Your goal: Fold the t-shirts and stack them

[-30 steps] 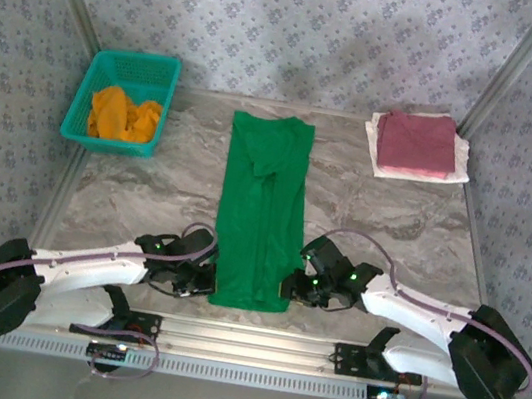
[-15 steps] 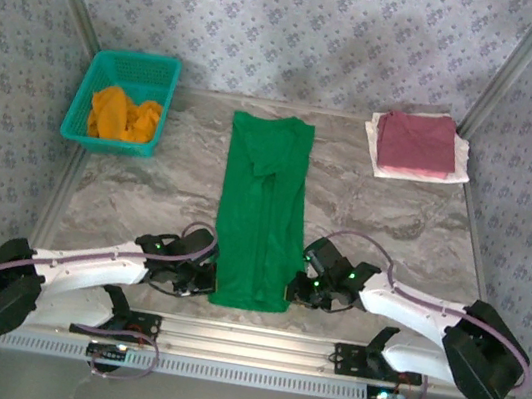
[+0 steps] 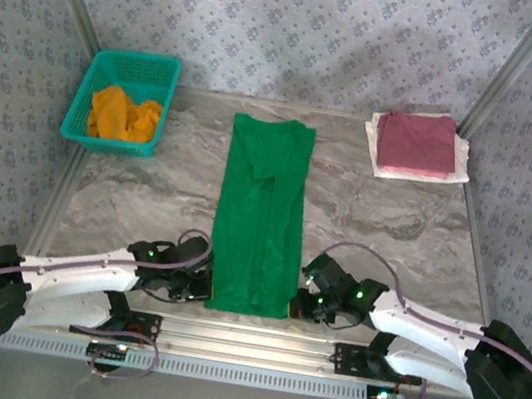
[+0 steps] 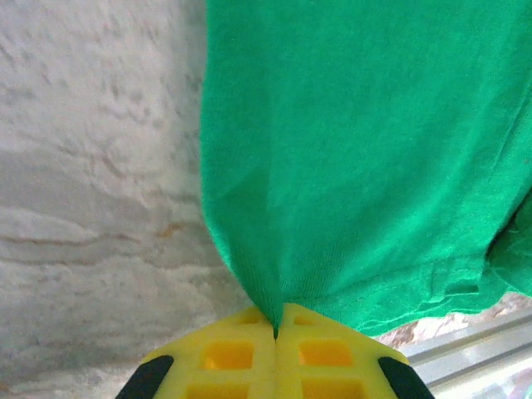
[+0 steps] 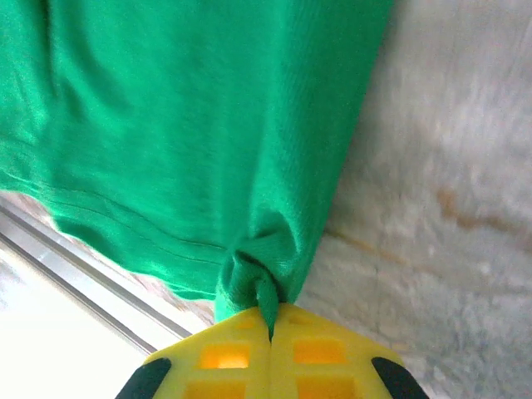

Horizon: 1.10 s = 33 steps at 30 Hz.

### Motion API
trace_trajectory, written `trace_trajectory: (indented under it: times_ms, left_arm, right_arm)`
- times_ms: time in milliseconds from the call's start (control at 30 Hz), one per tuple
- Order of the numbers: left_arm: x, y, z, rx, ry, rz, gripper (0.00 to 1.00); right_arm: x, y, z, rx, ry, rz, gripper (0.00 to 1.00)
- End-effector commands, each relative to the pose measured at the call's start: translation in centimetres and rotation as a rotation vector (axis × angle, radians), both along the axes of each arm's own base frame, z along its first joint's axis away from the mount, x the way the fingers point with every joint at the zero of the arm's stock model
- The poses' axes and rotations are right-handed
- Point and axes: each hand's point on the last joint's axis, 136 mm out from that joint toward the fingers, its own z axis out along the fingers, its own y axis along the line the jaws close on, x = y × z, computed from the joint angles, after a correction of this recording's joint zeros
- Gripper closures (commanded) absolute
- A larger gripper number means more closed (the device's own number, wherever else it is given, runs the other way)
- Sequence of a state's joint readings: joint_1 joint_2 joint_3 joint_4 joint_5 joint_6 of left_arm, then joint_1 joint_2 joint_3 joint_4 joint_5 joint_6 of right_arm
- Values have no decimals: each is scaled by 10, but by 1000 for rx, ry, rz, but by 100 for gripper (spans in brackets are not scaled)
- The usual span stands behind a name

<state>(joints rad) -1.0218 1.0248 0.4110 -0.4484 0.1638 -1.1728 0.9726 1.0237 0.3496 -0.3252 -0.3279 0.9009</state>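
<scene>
My left gripper (image 4: 276, 322) is clamped tight on the near left corner of the bright green t-shirt (image 3: 261, 214). Its yellow fingers are pressed together with only a pinch of cloth between them. My right gripper (image 5: 268, 314) is closed the same way on the near right corner, where the hem bunches into a small knot of folds at my fingertips.

The shirt lies flat as one long narrow strip down the middle of the marble table (image 3: 146, 191). Its sides are folded in over each other, the collar end points away from me and the hem is towards me. The hem sits at the table's near edge, just beside the metal rail (image 3: 254, 337) that runs in front of my bases. From both wrists I see the cloth drawn taut from my fingers out across the stone.

In the far left corner stands a teal mesh basket (image 3: 105, 63) with a crumpled orange t-shirt (image 3: 123, 114) inside. In the far right corner a folded maroon-pink t-shirt (image 3: 416, 142) rests on top of a folded white shirt (image 3: 381, 163). Both are well apart from the green one.
</scene>
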Motion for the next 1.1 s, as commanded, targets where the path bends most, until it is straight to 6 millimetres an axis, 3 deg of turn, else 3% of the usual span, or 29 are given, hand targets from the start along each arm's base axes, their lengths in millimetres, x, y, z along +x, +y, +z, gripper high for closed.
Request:
trace_trajectory:
  times_ms: [0, 133, 367, 567, 800, 1067]
  left_arm:
    - [-15, 3, -1, 17, 37, -14, 100]
    - [-15, 4, 16, 46, 0, -64, 100]
    - [38, -10, 71, -57, -149, -39, 100]
    - [94, -20, 108, -97, -257, -48, 100]
    - [156, -13, 119, -74, -313, -46, 100]
    - [223, -6, 117, -23, -357, -74, 100]
  right_arm:
    - [-15, -9, -3, -37, -2, 23, 100]
    - [-9, -11, 19, -42, -66, 21, 100]
    - [45, 0, 70, 30, -186, -37, 100]
    - [98, 7, 98, 63, -252, -85, 100]
    - [168, 7, 117, 48, -318, -98, 100]
    - [236, 5, 105, 3, -346, -126, 100]
